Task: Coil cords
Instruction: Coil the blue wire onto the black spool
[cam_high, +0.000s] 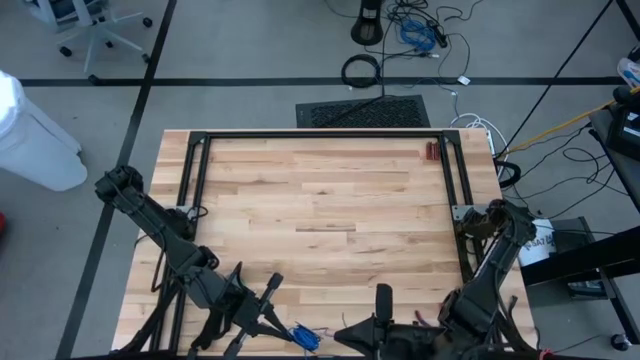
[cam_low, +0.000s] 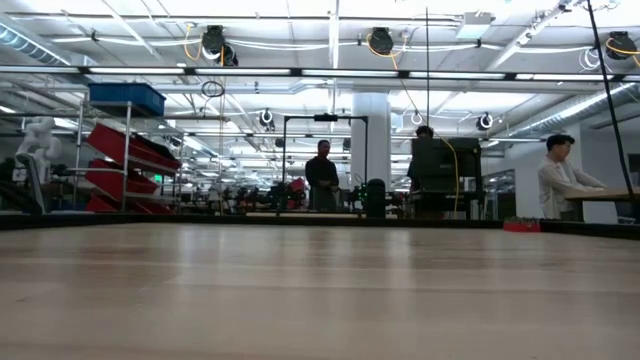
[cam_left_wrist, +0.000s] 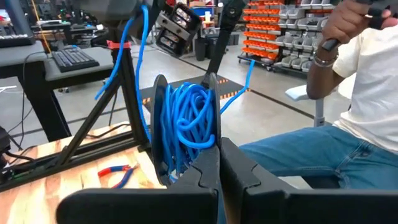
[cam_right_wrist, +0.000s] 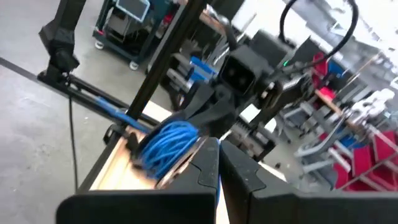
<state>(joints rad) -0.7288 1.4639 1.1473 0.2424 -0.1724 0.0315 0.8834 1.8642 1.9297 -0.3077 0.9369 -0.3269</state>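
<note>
I count two arms, both reaching out high above the near edge of the table (cam_high: 320, 200), and one bundle of blue cord (cam_high: 305, 337) between them. The left gripper (cam_high: 272, 290) is at the near left and the right gripper (cam_high: 383, 300) at the near right. In both wrist views the two dark fingers (cam_left_wrist: 211, 168) press flat against each other, so each gripper is fully closed. The left one holds the spool of blue cord up in the air.

From the left wrist the cord (cam_left_wrist: 186, 124) shows as one tangled blue bundle on a dark spool, held in the closed fingertips. From the right wrist the same blue bundle (cam_right_wrist: 168, 146) is just beyond that arm's closed fingers (cam_right_wrist: 214, 168), near the other arm's gripper (cam_right_wrist: 245, 71).

One pair of red-handled pliers (cam_left_wrist: 118, 174) lies on the wood below the spool. One small red object (cam_high: 432, 151) lies at the far right corner, well apart from the cord.

Beyond the table, one black cable ring (cam_high: 361, 70) lies on the floor. A seated person (cam_left_wrist: 367, 106) is close at the left arm's side. In the low view I see three people (cam_low: 322, 175) standing far in the room, and red shelves (cam_low: 125, 160) with one blue bin (cam_low: 125, 97) on top; what is inside it I cannot see.
</note>
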